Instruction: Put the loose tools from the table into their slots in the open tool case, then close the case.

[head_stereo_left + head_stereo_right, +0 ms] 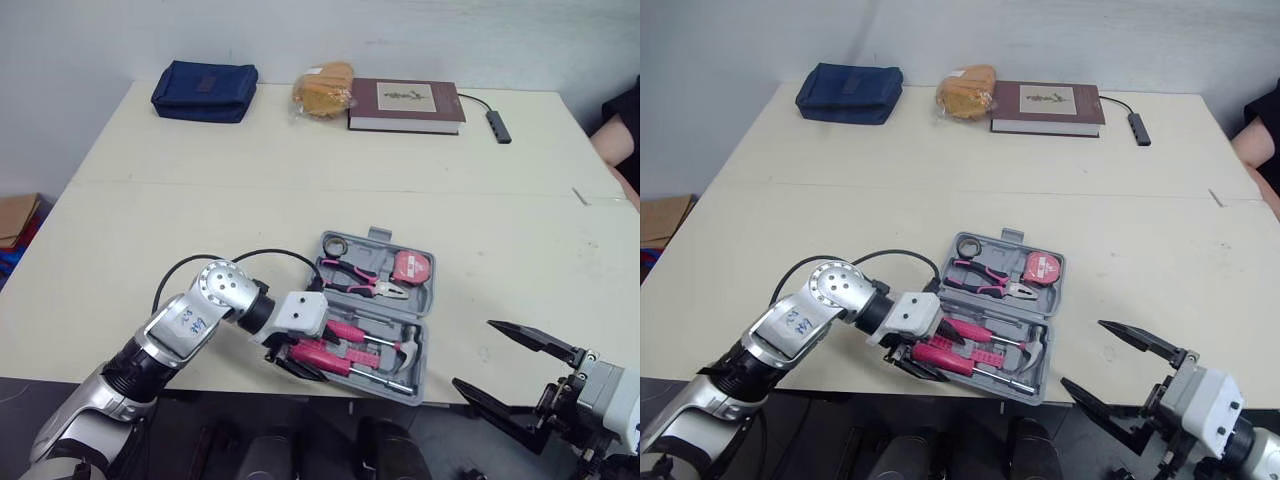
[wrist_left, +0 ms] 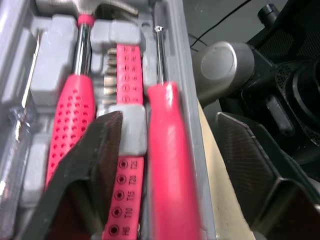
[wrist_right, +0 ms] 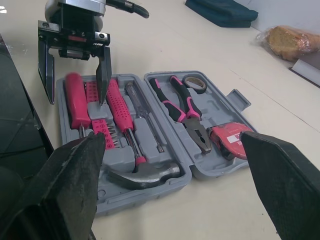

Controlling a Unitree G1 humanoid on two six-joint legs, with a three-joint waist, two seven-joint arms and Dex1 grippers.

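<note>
step: seating screwdriver (image 2: 167, 165) in tool case (image 1: 432, 290) | left gripper (image 3: 76, 92) wide astride it (unclamped) | right gripper (image 1: 472, 353) wide | next: lift clear, close tool case

1 case (image 3: 220, 107), 2 screwdrivers (image 3: 76, 102) (image 3: 135, 97), 1 hammer (image 3: 119, 107), 1 pliers (image 3: 185, 107), 1 tape measure (image 3: 230, 140)

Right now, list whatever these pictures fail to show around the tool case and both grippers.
- Head views: left gripper covers the handle ends of the screwdriver and hammer.
- Right wrist view: fingers of the right gripper hide part of the tool case's near edge.
- Head views: person cut off by the right edge.
- Head views: book title too small to read.
</note>
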